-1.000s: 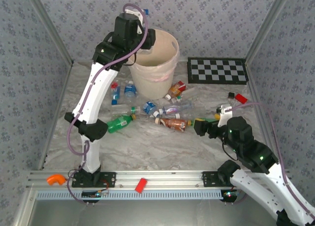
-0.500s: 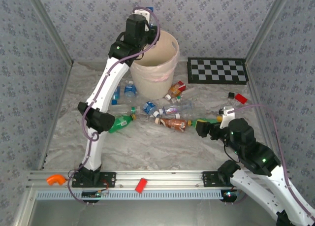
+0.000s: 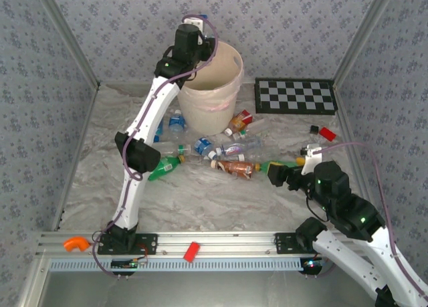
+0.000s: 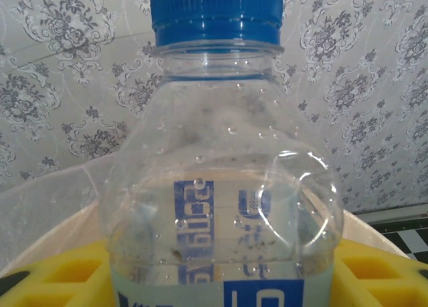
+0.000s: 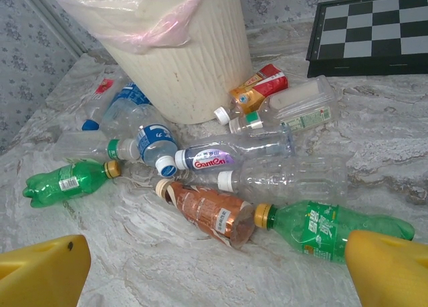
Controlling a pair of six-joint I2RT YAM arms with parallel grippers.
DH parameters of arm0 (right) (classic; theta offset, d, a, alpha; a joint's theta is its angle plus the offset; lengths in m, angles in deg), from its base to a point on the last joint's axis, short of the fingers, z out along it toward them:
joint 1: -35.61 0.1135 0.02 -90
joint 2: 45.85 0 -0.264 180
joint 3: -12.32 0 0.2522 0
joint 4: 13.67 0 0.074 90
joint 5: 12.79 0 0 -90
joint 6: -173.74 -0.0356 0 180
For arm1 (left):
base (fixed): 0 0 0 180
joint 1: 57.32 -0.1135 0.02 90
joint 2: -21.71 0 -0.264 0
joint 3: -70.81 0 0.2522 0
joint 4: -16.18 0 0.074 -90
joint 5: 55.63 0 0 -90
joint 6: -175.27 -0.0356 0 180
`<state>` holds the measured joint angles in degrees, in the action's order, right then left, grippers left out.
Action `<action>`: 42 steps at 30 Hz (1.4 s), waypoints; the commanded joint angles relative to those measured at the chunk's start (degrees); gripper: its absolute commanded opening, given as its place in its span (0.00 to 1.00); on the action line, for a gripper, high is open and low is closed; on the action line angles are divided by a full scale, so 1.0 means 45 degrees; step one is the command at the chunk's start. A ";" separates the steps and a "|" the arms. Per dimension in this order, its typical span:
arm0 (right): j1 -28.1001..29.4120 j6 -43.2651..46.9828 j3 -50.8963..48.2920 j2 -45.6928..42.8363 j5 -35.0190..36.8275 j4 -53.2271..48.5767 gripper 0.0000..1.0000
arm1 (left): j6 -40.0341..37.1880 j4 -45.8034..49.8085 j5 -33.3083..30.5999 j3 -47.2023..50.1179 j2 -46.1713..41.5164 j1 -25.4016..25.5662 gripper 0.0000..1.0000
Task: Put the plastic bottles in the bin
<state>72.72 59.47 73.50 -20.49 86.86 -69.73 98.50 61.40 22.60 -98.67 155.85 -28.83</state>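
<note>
- Your left tool [image 3: 194,19] is clamped on a clear bottle [image 4: 224,186] with a blue cap and blue label. Yellow pads [image 4: 60,270] sit against either side of it (cap pointing up in the wrist view).
- You are holding that bottle over the far-left rim of the bin [image 3: 224,86], which stands at the back of the desk [image 3: 200,200].
- Other bottles lie around the bin's foot: an orange-red bottle [image 5: 257,86] just to its right and a blue-labelled bottle [image 5: 154,143] in front. Nearer you are a brown bottle [image 5: 210,213], a green bottle [image 5: 67,181] to the left and a second green bottle [image 5: 328,228] to the right.
- Your right tool [image 3: 274,175] hangs well above the desk near that second green bottle, spread wide with nothing between its fingers [image 5: 40,270].
- Farther out, a chessboard [image 3: 296,96] lies at the back right.
</note>
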 commanded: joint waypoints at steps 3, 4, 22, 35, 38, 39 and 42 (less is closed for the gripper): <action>-0.0022 -0.0289 0.0168 -0.0131 -0.0074 -0.0049 1.00 | 0.0096 -0.0244 0.0068 -0.0615 -0.0156 -0.0003 0.92; -0.0029 -0.0290 0.0161 -0.0138 -0.0074 -0.0018 1.00 | 0.0123 -0.0228 0.0005 -0.0611 -0.0196 -0.0013 1.00; -0.0015 -0.0387 -0.0051 -0.0148 -0.0233 0.0262 1.00 | 0.1009 0.0633 0.0229 -0.0613 -0.1180 0.0031 1.00; -0.0044 -0.0124 -0.1382 0.1081 -0.0753 0.2129 1.00 | 0.1422 0.3405 0.0772 0.0896 -0.3338 0.0511 1.00; -0.0037 0.0158 -0.1581 0.2015 -0.0936 0.2899 1.00 | 0.1169 0.2978 0.0295 0.3182 -0.4781 0.1001 1.00; -0.0041 0.0262 -0.1633 0.2343 -0.1057 0.3201 1.00 | 0.1146 0.2644 0.0271 0.3967 -0.5253 0.1093 1.00; -0.0028 0.0634 -0.1729 0.3479 -0.1430 0.4205 1.00 | 0.1523 0.1133 0.0576 0.7082 -0.7167 0.1229 1.00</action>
<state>72.72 59.84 66.37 -7.46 82.58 -57.14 104.38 71.70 24.96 -74.21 129.50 -23.73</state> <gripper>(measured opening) 0.996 0.997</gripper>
